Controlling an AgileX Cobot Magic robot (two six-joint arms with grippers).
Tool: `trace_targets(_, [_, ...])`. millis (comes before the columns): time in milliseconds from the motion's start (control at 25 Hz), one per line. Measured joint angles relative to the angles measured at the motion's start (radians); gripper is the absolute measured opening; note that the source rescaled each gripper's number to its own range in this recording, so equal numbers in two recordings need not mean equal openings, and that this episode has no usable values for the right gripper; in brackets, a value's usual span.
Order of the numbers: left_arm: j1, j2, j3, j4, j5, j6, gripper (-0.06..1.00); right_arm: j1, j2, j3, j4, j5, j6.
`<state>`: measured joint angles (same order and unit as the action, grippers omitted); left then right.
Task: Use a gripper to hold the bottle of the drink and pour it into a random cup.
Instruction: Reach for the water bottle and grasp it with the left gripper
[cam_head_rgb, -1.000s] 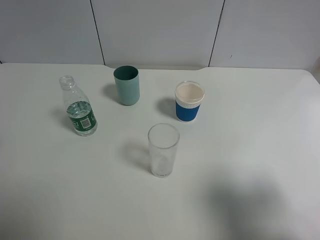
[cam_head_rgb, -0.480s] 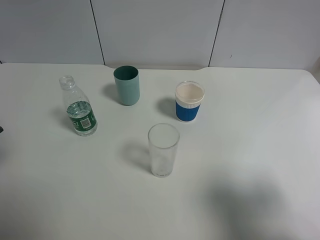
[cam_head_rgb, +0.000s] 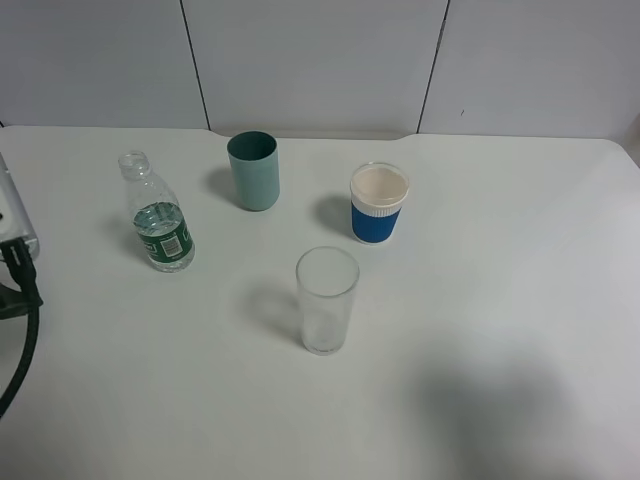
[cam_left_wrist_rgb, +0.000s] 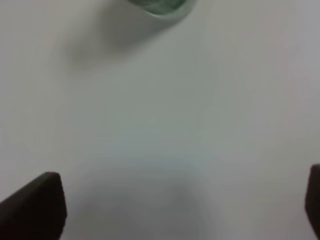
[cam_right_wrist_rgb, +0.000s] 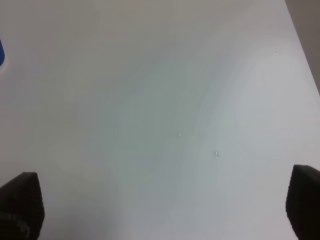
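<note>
The bottle of the drink (cam_head_rgb: 158, 215), clear with a green label and no cap, stands upright at the table's left. The cup (cam_head_rgb: 326, 300), a tall clear glass, stands near the middle, closer to the front. Part of my left arm (cam_head_rgb: 12, 245) with its black cable shows at the left edge, well short of the bottle. In the left wrist view my left gripper (cam_left_wrist_rgb: 175, 200) is open over bare table, with the bottle's base (cam_left_wrist_rgb: 160, 6) ahead of it. My right gripper (cam_right_wrist_rgb: 162, 197) is open over bare table, holding nothing.
A teal cup (cam_head_rgb: 253, 170) stands behind the glass, to the right of the bottle. A white cup with a blue sleeve (cam_head_rgb: 379, 203) sits right of it; a sliver of blue (cam_right_wrist_rgb: 1, 52) shows in the right wrist view. The white table (cam_head_rgb: 520, 300) ends at a grey panelled wall.
My left arm has come into the high view at the left edge, moving toward the bottle. The bottle and cups have not moved.
</note>
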<state>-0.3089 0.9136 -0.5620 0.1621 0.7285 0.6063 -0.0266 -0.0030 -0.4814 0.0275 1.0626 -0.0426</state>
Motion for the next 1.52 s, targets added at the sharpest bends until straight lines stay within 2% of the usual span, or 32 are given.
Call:
trace_targets(240, [0.000,0.000,0.048,-0.002,-0.103,-0.030,1.00,0.000,0.000,0.000,0.000,0.000,0.000])
trace_targets(600, [-0.001,0.048,0.119,-0.053,-0.247,-0.071,1.00,0.000,0.000,0.000,0.000,0.000,0.000])
trace_targets(760, [-0.001,0.111,0.119,-0.059,-0.307,-0.125,0.96,0.000,0.000,0.000,0.000,0.000,0.000])
trace_targets(1000, [-0.001,0.244,0.119,-0.162,-0.393,-0.155,0.95,0.000,0.000,0.000,0.000,0.000,0.000])
trace_targets(1080, [-0.001,0.280,0.119,-0.172,-0.414,-0.155,0.95,0.000,0.000,0.000,0.000,0.000,0.000])
trace_targets(1240, [-0.001,0.318,0.119,-0.178,-0.462,-0.171,0.95,0.000,0.000,0.000,0.000,0.000,0.000])
trace_targets(1360, [-0.001,0.335,0.119,-0.162,-0.538,-0.213,0.95,0.000,0.000,0.000,0.000,0.000,0.000])
trace_targets(1520, [-0.001,0.363,0.157,-0.099,-0.720,-0.362,0.95,0.000,0.000,0.000,0.000,0.000,0.000])
